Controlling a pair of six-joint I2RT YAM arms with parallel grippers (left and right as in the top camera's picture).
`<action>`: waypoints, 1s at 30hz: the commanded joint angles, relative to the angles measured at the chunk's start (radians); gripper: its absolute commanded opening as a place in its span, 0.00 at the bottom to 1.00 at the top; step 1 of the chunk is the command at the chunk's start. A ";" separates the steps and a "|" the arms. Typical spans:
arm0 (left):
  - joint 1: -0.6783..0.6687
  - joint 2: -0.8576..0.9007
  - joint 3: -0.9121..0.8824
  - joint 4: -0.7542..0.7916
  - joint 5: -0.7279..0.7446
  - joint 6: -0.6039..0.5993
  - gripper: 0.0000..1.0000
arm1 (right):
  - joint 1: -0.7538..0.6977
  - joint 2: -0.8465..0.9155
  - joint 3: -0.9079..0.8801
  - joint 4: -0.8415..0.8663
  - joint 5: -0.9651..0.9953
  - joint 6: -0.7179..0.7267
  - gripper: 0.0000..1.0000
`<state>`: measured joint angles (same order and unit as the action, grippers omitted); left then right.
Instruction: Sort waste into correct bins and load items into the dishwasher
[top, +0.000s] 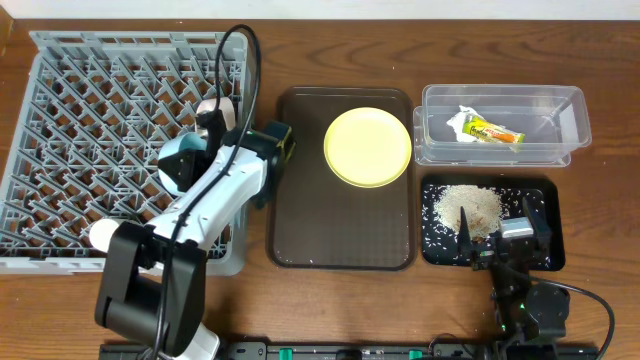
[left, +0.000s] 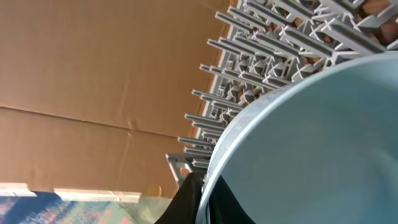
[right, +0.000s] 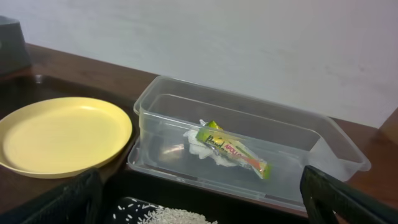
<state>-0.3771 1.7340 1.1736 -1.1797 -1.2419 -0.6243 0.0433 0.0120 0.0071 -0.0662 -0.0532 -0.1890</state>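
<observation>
Light blue round bowl (left: 311, 143) clamped at rim by left gripper (top: 205, 135), tilted over grey plastic dish rack (top: 80, 100), 9 o'clock, apparently for slotting between pegs | right gripper (top: 499, 224) spread, empty, 4 o'clock

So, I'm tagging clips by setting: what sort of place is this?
Probably a lab table staged for kitchen clean-up: grey dish rack, yellow plate on a brown tray, clear tub holding a wrapper.
</observation>
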 joint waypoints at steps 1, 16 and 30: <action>-0.002 0.019 -0.011 -0.018 -0.098 0.005 0.08 | -0.010 -0.006 -0.002 -0.003 -0.004 -0.007 0.99; -0.004 0.021 -0.013 -0.013 -0.061 0.046 0.08 | -0.010 -0.006 -0.002 -0.003 -0.004 -0.006 0.99; -0.065 0.037 -0.032 -0.043 0.012 0.039 0.09 | -0.010 -0.006 -0.002 -0.003 -0.004 -0.007 0.99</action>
<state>-0.4011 1.7542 1.1404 -1.2125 -1.2919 -0.5732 0.0433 0.0120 0.0071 -0.0662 -0.0532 -0.1890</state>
